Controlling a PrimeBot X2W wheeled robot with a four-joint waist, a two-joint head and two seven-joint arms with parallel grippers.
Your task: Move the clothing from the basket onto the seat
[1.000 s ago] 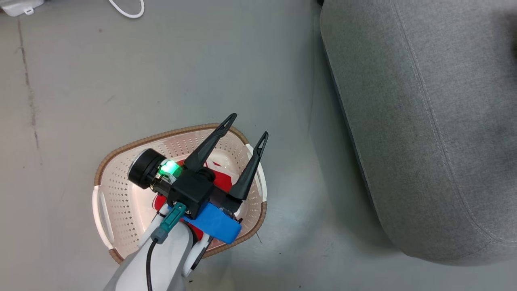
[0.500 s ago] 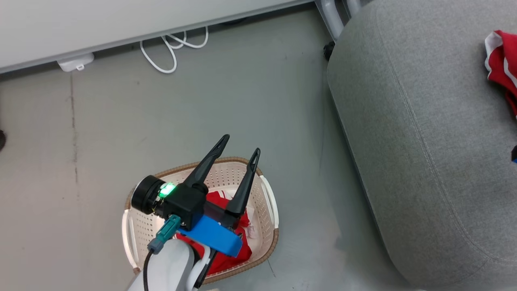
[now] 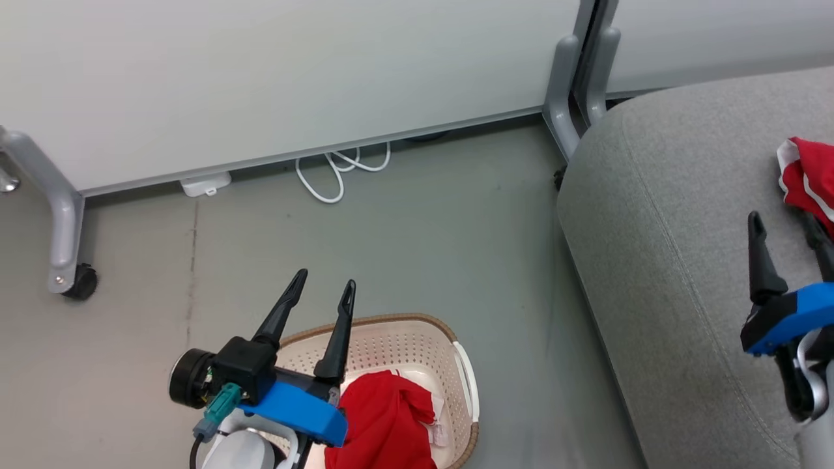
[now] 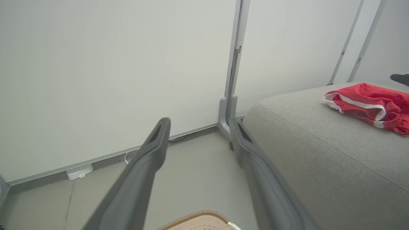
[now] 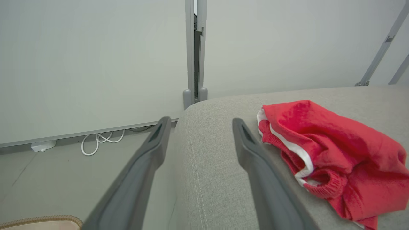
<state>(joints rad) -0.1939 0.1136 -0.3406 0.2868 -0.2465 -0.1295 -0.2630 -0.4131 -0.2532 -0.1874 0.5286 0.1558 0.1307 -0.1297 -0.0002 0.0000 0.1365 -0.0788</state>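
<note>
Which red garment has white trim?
The garment lying on the grey seat: white stripes run along its edges. The other garment, in the basket, is plain red.

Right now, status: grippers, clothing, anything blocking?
Left gripper open, empty, near basket. Right gripper open, empty, over seat. White-trimmed garment on seat; plain red garment in basket. No obstruction seen between them.

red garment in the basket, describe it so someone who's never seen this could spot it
Start at the big grey seat on the head view's right; on the floor to its left stands a cream perforated basket with a brown rim. The plain red garment lies bunched inside it, unlike the white-striped red garment on the seat.
</note>
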